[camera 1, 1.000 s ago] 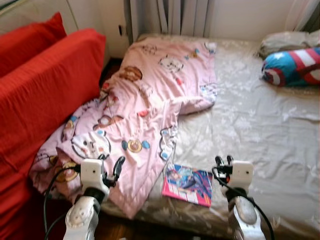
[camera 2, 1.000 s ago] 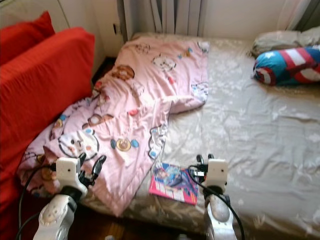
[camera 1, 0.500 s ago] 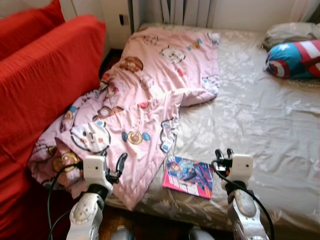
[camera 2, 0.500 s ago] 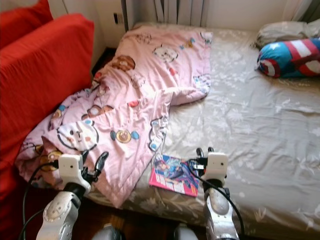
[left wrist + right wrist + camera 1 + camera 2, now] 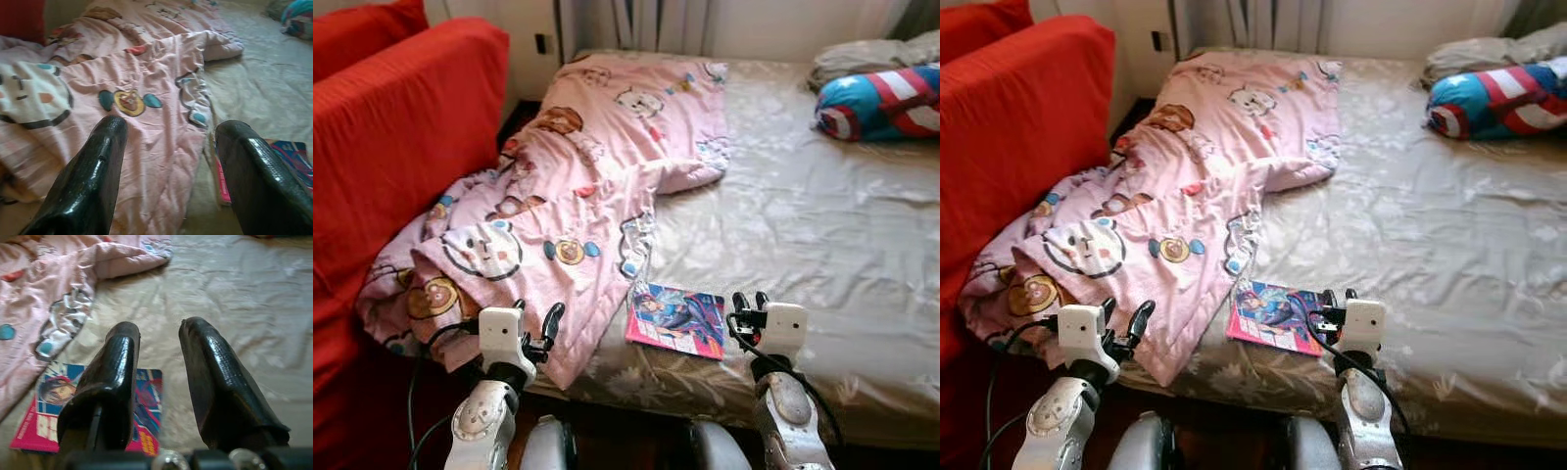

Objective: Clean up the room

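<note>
A crumpled pink cartoon-print blanket (image 5: 578,186) lies over the left half of the bed and hangs off its near edge. A colourful magazine (image 5: 675,320) lies flat on the beige sheet (image 5: 803,225) near the front edge, right beside the blanket's hem. My left gripper (image 5: 536,315) is open in front of the hanging blanket (image 5: 146,98), touching nothing. My right gripper (image 5: 749,300) hovers just right of the magazine (image 5: 54,406), its fingers (image 5: 117,362) a narrow gap apart and holding nothing.
A red sofa (image 5: 401,127) stands tight against the bed's left side. A blue, red and white shield-print pillow (image 5: 881,98) and a grey pillow (image 5: 862,59) lie at the far right. Curtains (image 5: 636,20) hang behind the bed. The right half of the sheet is bare.
The camera has come closer to the bed and tipped downward, so the whole scene has shifted. Both grippers have moved along with it and sunk a little; the blanket and magazine lie as before.
</note>
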`<state>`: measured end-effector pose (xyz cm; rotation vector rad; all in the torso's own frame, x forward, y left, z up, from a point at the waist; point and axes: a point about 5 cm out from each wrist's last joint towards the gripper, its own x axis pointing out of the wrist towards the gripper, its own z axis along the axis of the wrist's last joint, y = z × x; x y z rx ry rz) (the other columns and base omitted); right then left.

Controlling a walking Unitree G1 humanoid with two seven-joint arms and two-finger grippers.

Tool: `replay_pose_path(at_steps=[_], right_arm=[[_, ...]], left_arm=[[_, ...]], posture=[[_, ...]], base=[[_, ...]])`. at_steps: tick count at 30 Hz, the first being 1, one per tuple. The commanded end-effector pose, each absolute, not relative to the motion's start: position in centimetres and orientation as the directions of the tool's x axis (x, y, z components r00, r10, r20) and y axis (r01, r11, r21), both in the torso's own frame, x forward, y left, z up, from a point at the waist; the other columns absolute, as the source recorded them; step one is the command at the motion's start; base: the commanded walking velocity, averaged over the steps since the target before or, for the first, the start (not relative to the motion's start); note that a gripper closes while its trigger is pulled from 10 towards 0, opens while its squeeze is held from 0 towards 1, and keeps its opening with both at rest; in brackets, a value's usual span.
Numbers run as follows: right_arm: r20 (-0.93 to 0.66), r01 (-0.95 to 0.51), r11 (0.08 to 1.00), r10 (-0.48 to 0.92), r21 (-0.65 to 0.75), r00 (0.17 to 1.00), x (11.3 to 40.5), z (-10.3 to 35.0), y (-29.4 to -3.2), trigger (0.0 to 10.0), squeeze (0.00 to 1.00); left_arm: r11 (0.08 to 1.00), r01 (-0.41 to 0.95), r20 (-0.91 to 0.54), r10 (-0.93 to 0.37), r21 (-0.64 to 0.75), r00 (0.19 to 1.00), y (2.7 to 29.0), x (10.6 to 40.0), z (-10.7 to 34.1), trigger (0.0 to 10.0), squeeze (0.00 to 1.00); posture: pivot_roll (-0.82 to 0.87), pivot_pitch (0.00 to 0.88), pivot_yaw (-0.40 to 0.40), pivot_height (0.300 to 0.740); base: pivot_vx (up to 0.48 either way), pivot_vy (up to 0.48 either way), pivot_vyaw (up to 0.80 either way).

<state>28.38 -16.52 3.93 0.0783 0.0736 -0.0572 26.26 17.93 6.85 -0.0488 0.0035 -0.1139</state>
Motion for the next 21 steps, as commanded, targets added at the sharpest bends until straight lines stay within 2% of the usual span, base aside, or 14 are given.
replay_pose_path(at_steps=[1, 21], right_arm=[[-0.09, 0.068, 0.995, -0.06, 0.078, 0.994, 28.42, 3.72, -16.68, 10.0, 0.0], [-0.131, 0.01, 0.996, 0.002, 0.092, 0.991, 28.23, 3.02, -15.76, 10.0, 0.0]], left_arm=[[0.992, 0.116, -0.008, -0.116, -0.051, 0.993, 17.94, 26.07, 6.79, 10.0, 0.0], [0.99, 0.128, -0.016, -0.129, -0.06, 0.991, 17.81, 26.04, 6.61, 10.0, 0.0]], posture=[[-0.02, 0.145, 0.005, 0.646], [-0.02, 0.148, 0.01, 0.637]], base=[[0.0, 0.0, 0.0], [0.0, 0.0, 0.0]])
